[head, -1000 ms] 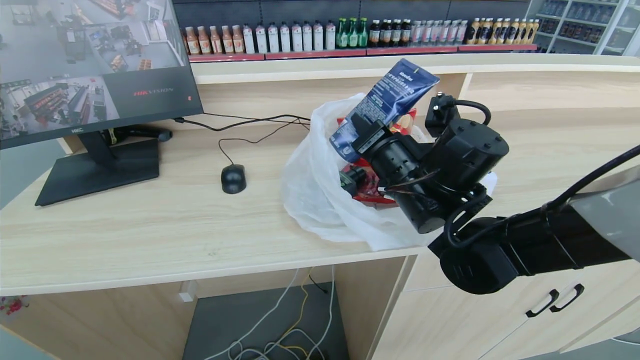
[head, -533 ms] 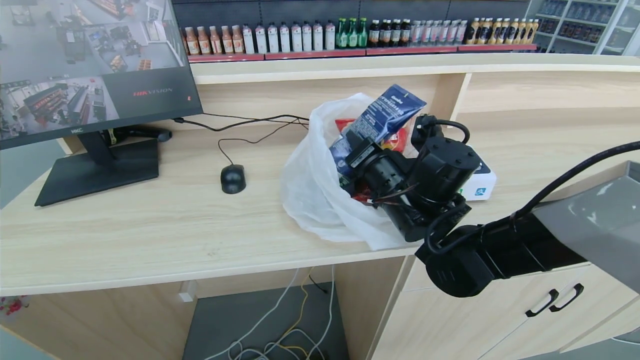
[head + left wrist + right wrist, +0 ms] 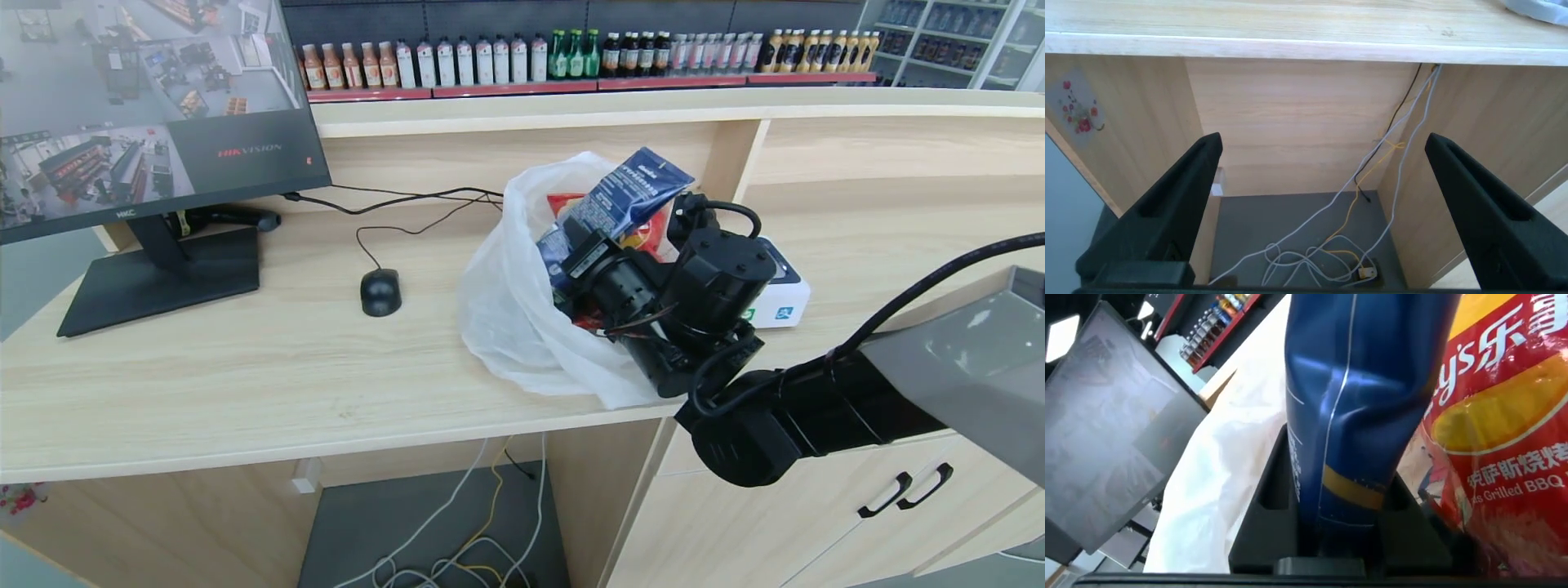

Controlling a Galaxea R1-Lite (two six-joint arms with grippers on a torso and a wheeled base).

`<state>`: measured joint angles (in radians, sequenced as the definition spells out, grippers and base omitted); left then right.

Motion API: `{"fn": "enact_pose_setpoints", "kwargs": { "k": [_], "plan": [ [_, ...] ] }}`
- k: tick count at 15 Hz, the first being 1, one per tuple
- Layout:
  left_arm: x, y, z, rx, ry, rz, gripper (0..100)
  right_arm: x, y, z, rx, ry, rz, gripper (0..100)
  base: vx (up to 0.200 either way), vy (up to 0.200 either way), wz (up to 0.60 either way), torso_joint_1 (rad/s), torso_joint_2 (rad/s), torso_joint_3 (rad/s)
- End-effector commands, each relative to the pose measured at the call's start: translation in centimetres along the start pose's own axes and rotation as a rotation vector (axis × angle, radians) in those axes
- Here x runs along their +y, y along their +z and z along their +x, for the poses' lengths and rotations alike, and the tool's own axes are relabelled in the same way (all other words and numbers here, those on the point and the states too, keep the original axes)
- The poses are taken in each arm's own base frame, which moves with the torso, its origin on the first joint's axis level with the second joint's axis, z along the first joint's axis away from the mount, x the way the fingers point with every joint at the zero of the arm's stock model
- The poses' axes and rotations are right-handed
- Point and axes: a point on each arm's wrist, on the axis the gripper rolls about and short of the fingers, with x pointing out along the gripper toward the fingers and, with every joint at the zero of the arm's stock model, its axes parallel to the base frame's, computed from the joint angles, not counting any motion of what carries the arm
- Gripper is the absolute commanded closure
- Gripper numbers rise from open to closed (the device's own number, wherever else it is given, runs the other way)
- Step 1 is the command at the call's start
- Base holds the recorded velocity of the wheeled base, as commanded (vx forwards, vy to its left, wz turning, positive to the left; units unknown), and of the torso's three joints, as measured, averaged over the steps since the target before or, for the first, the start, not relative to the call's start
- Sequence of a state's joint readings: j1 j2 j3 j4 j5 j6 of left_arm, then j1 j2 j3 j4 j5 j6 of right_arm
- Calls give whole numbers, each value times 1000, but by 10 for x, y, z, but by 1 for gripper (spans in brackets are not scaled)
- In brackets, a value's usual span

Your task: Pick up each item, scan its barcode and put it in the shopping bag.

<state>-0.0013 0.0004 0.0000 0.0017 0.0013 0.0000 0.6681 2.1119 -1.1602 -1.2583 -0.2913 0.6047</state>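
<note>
R tool (image 3: 584,245) grips blue pouch (image 3: 633,192), its low end inside white shopping bag (image 3: 510,318) on bench (image 3: 245,367), just beside red chip bag (image 3: 1503,441). White box (image 3: 785,296) sits behind R arm; mouse (image 3: 381,291) near bag. L tool (image 3: 1323,204) in front of bench, higher than its top, fingers spread wide, nothing between.

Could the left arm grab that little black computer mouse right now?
Probably not straight away. The left gripper, fingers open, sits in front of the pale wooden counter, higher than its top and not yet over the black computer mouse. It would have to move forward and down first.
</note>
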Motion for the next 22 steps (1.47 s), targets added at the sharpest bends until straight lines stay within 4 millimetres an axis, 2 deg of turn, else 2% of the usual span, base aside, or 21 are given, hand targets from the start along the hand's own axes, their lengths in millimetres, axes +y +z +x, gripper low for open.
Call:
{"fn": "enact_pose_setpoints", "kwargs": {
  "k": [1, 3, 4, 17, 20, 22],
  "plan": [
    [0, 0, 0, -1, 2, 0, 0, 0, -1, 0, 5, -1, -2, 100, 0, 0, 0, 0, 0, 0],
    [0, 0, 0, -1, 0, 0, 0, 0, -3, 0, 25, -11, -7, 100, 0, 0, 0, 0, 0, 0],
    [0, 0, 0, -1, 2, 0, 0, 1, -2, 1, 24, -7, -6, 0, 0, 0, 0, 0, 0, 0],
    [0, 0, 0, -1, 0, 0, 0, 4, -2, 5, 10, 6, 2, 0, 0, 0, 0, 0, 0, 0],
    [0, 0, 0, -1, 2, 0, 0, 12, 0, 2, 7, 23, 10, 0, 0, 0, 0, 0, 0, 0],
    [0, 0, 0, -1, 0, 0, 0, 27, -1, -3, 13, 54, 26, 0, 0, 0, 0, 0, 0, 0]
  ]
}}
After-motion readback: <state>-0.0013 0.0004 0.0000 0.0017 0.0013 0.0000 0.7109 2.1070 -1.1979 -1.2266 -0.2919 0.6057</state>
